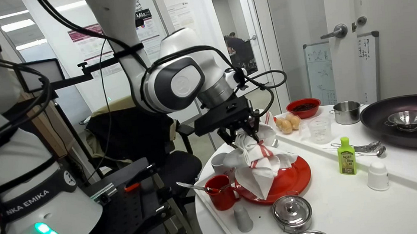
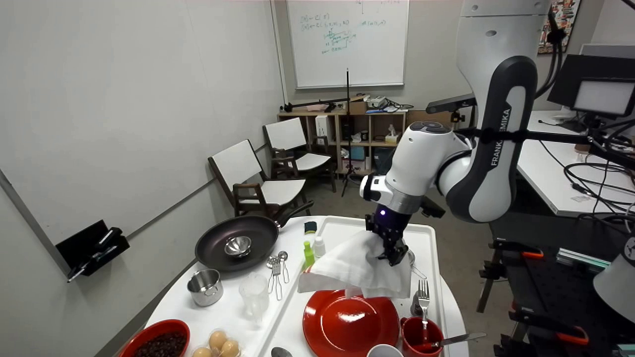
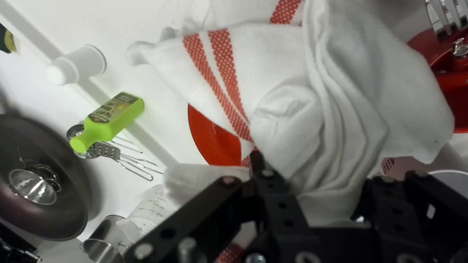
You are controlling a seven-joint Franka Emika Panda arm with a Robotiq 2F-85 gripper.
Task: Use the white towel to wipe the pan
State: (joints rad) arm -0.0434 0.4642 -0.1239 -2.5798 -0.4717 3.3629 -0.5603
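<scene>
The white towel with red stripes (image 1: 267, 160) hangs bunched from my gripper (image 1: 245, 140) above the red plate (image 1: 299, 178). The gripper (image 2: 394, 253) also shows in an exterior view, with the towel (image 2: 354, 270) spreading out to one side. In the wrist view, thick towel folds (image 3: 281, 98) fill the space between the fingers (image 3: 310, 179), which are nearly closed on the cloth. The dark pan (image 1: 377, 133) is apart from the gripper, with a small steel colander (image 1: 407, 119) in it. The pan (image 2: 218, 250) and colander (image 2: 238, 245) also show in another exterior view.
A red mug (image 1: 218, 196) with cutlery and a grey shaker (image 1: 243, 218) stand beside the plate. A green bottle (image 1: 347, 160), a white shaker (image 1: 378, 177), metal utensils (image 2: 277, 270) and a clear measuring cup (image 1: 321, 130) stand between plate and pan. A lidded pot (image 1: 292, 214) is near.
</scene>
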